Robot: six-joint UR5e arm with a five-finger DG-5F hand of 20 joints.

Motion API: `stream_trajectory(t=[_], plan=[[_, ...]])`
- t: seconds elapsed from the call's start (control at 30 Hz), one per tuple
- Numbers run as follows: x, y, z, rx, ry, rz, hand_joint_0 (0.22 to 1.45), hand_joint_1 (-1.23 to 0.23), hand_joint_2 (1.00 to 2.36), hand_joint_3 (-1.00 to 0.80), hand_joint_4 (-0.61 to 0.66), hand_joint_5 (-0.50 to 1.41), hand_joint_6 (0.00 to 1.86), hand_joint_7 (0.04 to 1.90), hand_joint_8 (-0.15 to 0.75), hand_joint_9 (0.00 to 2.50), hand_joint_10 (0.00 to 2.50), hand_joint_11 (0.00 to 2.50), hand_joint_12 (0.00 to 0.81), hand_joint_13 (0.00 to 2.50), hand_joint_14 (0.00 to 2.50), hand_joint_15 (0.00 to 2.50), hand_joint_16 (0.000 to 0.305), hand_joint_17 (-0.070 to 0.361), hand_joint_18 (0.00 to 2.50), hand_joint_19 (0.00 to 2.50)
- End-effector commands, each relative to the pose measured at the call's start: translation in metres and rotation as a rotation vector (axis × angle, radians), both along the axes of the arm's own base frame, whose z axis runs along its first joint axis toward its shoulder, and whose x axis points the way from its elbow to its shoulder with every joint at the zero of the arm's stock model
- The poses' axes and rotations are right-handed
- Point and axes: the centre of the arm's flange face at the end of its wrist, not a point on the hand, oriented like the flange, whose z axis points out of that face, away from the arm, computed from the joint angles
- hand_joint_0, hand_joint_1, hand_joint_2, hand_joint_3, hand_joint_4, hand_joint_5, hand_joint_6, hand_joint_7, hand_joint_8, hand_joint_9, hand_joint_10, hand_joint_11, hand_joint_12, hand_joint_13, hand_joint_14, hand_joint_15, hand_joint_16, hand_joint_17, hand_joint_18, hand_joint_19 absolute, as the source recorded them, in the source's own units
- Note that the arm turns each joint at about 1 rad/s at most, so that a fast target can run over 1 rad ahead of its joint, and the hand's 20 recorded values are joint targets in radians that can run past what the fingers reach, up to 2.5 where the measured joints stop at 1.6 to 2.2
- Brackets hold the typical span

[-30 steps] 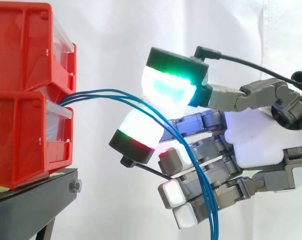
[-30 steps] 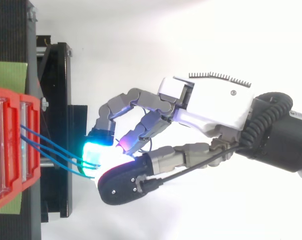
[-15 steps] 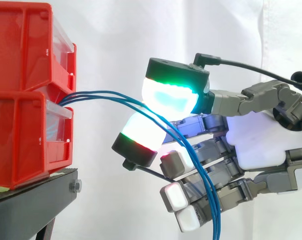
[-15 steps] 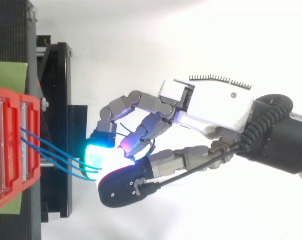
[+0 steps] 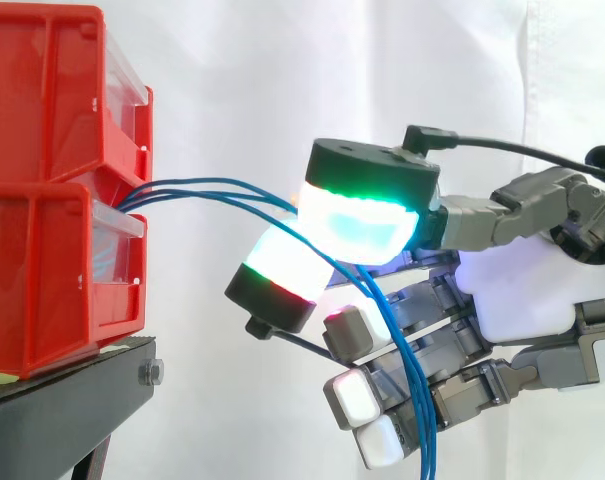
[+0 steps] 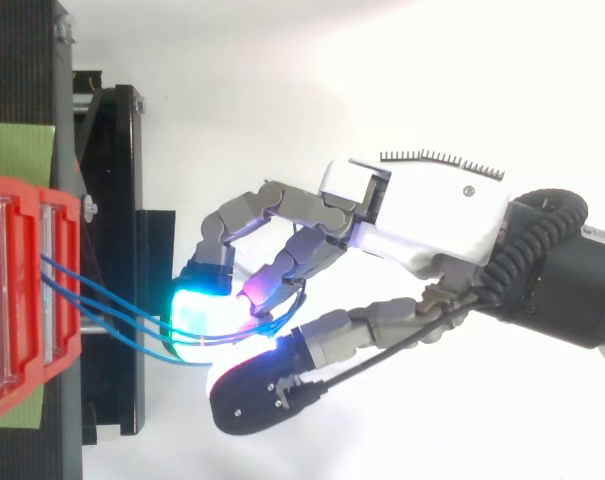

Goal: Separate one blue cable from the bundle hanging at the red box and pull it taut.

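Observation:
Several thin blue cables [image 5: 214,183] come out between the two stacked red bins [image 5: 42,270] and arc to the right. They pass across a red-and-white glowing finger pad [image 5: 287,262], slip under the green-cyan thumb pad [image 5: 360,218], then hang down in front of the lower curled fingers. The hand [image 5: 512,280] reaches in from the right with its fingers curled round the bundle. From above, the cables [image 6: 107,293] run from the bins [image 6: 22,290] into the glow between the cyan pad and the thumb of the hand [image 6: 422,215]. One strand loops lower, apart from the others.
The bins sit on a black stand [image 5: 62,400] [image 6: 112,200], which juts out toward the hand. A white curtain hangs behind. Open room lies below and to the right of the bins.
The thumb has swung right in the side view and outward from the fingers in the top view. The hanging cables have shifted a little with it. The bins have not moved.

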Motion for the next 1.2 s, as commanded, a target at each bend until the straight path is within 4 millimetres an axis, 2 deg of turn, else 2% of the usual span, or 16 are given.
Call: stream_trajectory(t=[0.0, 0.17, 0.2, 0.27, 0.37, 0.53, 0.6, 0.67, 0.97, 1.07, 1.17], plan=[[-0.0007, -0.0002, -0.0004, -0.002, 0.006, 0.0, 0.72, -0.88, 1.0, -0.5, -0.11, -0.22, 0.92, 0.98, 0.201, 1.03, 0.02, 1.07, 0.275, 0.95, 0.03, 0.67, 0.039, 0.087, 0.71, 0.59], [-0.0017, -0.0025, -0.0012, 0.003, 0.015, -0.001, 0.64, -0.88, 1.0, -0.5, -0.1, -0.22, 0.92, 0.98, 0.214, 1.03, 0.02, 1.08, 0.277, 0.94, 0.03, 0.68, 0.039, 0.087, 0.7, 0.61], [-0.0019, -0.0026, -0.0013, 0.004, 0.016, -0.001, 0.58, -0.87, 1.0, -0.5, -0.08, -0.22, 0.91, 0.98, 0.224, 1.03, 0.02, 1.07, 0.286, 0.94, 0.02, 0.68, 0.04, 0.089, 0.7, 0.63], [-0.0024, -0.0027, -0.0016, 0.008, 0.019, -0.002, 0.53, -0.84, 1.0, -0.5, -0.05, -0.22, 0.91, 0.94, 0.241, 1.02, 0.02, 1.06, 0.301, 0.95, 0.02, 0.67, 0.042, 0.095, 0.71, 0.63], [-0.0029, -0.0028, -0.0019, 0.008, 0.023, -0.003, 0.49, -0.78, 1.0, -0.5, -0.03, -0.23, 0.9, 0.91, 0.261, 1.02, 0.02, 1.05, 0.317, 0.95, 0.02, 0.67, 0.046, 0.103, 0.73, 0.64], [-0.0031, -0.0019, -0.002, 0.007, 0.024, -0.003, 0.51, -0.64, 1.0, -0.5, -0.04, -0.23, 0.89, 0.92, 0.256, 1.03, 0.02, 1.04, 0.315, 0.95, 0.02, 0.67, 0.045, 0.102, 0.73, 0.65], [-0.0031, -0.0019, -0.002, 0.009, 0.024, -0.003, 0.59, -0.57, 1.0, -0.5, -0.05, -0.23, 0.89, 0.96, 0.243, 1.02, 0.02, 1.05, 0.3, 0.94, 0.03, 0.68, 0.042, 0.094, 0.71, 0.67], [-0.0032, -0.0007, -0.002, 0.008, 0.024, -0.001, 0.62, -0.56, 1.0, -0.5, -0.06, -0.23, 0.89, 0.98, 0.241, 1.03, 0.02, 1.05, 0.301, 0.94, 0.03, 0.68, 0.041, 0.093, 0.71, 0.67], [-0.0032, -0.0007, -0.002, 0.008, 0.024, -0.001, 0.66, -0.66, 1.01, -0.38, -0.09, -0.23, 0.91, 1.03, 0.246, 1.03, 0.02, 1.06, 0.3, 0.95, 0.03, 0.69, 0.042, 0.095, 0.73, 0.68], [-0.0032, -0.0009, -0.0019, 0.008, 0.024, -0.003, 0.68, -0.69, 1.0, -0.47, -0.06, -0.24, 0.92, 0.96, 0.236, 1.01, 0.02, 1.06, 0.299, 0.95, 0.03, 0.69, 0.043, 0.096, 0.73, 0.68], [-0.0032, -0.0009, -0.0019, 0.011, 0.023, -0.003, 0.62, -0.71, 1.0, -0.5, -0.04, -0.24, 0.91, 0.92, 0.236, 1.02, 0.02, 1.06, 0.298, 0.96, 0.03, 0.69, 0.043, 0.096, 0.73, 0.68]])
